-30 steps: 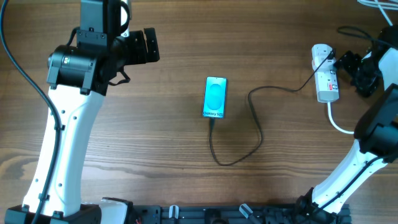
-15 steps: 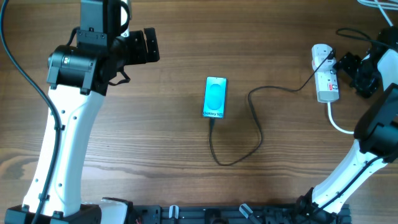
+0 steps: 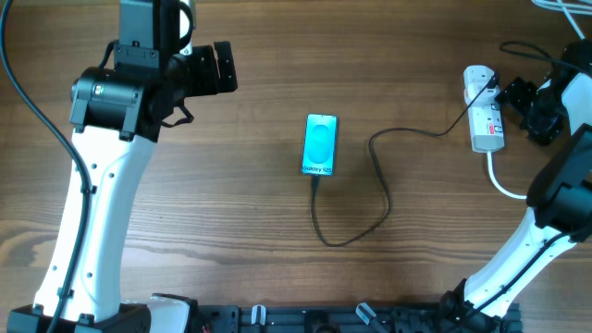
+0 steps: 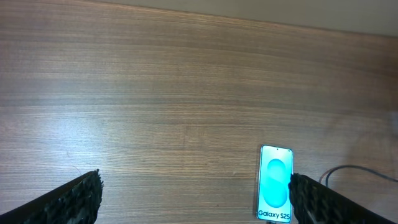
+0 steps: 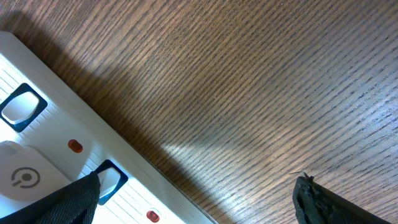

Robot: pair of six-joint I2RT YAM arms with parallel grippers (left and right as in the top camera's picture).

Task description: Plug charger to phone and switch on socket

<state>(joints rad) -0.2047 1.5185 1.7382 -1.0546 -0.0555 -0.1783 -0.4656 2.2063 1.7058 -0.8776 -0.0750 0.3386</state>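
Observation:
The phone (image 3: 320, 144) lies flat mid-table, its cyan screen lit. The charger (image 3: 379, 199), a thin black cable, runs from the phone's near edge in a loop and across to the socket (image 3: 484, 120), a white strip at the far right. My left gripper (image 3: 225, 67) hangs open, well left of the phone. In the left wrist view the phone (image 4: 275, 183) shows beside my right finger (image 4: 323, 202). My right gripper (image 3: 527, 109) is open, just right of the socket. The right wrist view shows the socket (image 5: 43, 134) with red marks and dark-framed switches; one finger (image 5: 68, 202) overlaps its edge.
The socket's thick white cord (image 3: 499, 180) curves right, under my right arm. A white round piece with a power symbol (image 5: 25, 177) sits on the strip. Bare wooden tabletop (image 3: 231, 213) surrounds the phone. Loose white wires (image 3: 564, 9) show at the far right corner.

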